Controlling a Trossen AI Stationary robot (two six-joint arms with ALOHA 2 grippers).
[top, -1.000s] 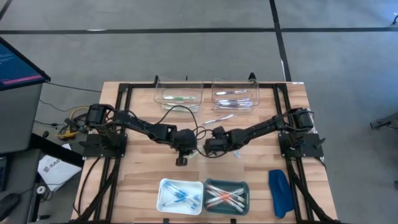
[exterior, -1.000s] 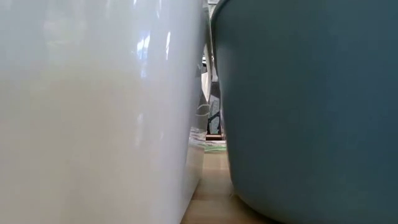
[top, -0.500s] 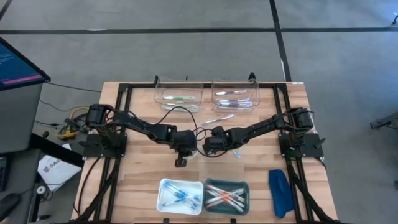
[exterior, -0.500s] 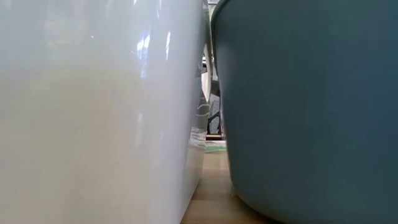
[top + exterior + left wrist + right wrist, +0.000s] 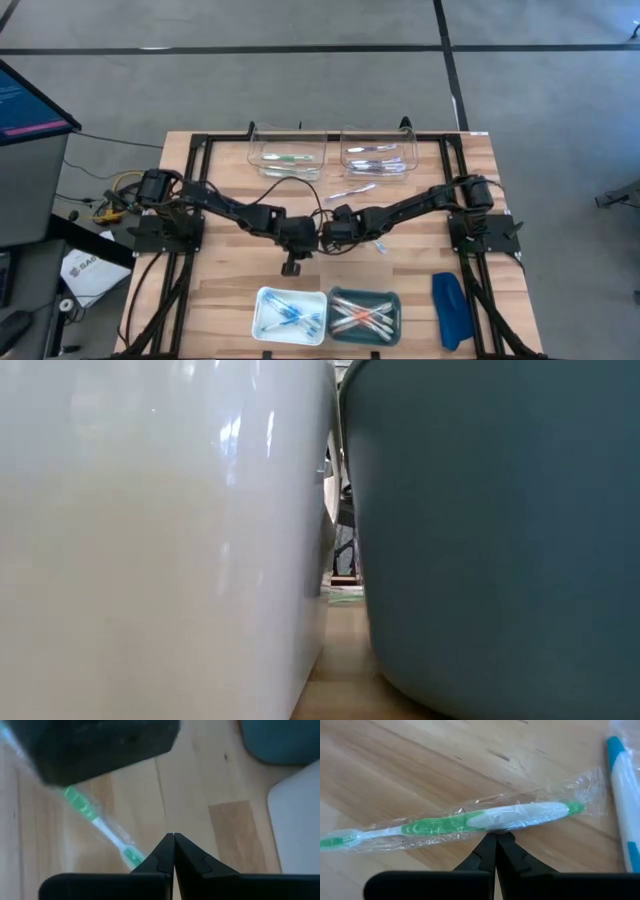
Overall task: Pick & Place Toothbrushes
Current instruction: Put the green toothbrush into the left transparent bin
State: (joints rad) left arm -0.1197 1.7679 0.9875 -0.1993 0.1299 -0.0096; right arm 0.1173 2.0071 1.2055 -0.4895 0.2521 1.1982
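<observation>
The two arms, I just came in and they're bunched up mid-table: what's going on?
Both arms meet over the table's middle. The right gripper is shut, its tips at a wrapped green toothbrush lying on the wood; whether it pinches the wrapper is unclear. The left gripper is shut beside it, holding nothing. Other toothbrushes already sit in trays.

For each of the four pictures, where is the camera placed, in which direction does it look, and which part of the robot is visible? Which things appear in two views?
High view: above the table, looking straight down; both arms meet mid-table, left gripper, right gripper.
Low view: at table-top height, just in front of the white tray and teal tray, looking at the gap between them; no gripper visible.
Left wrist view: looks down past its shut fingers at the wood.
Right wrist view: looks down past its shut fingers.
Shared: both wrist views show the wrapped green toothbrush lying on the table.
</observation>
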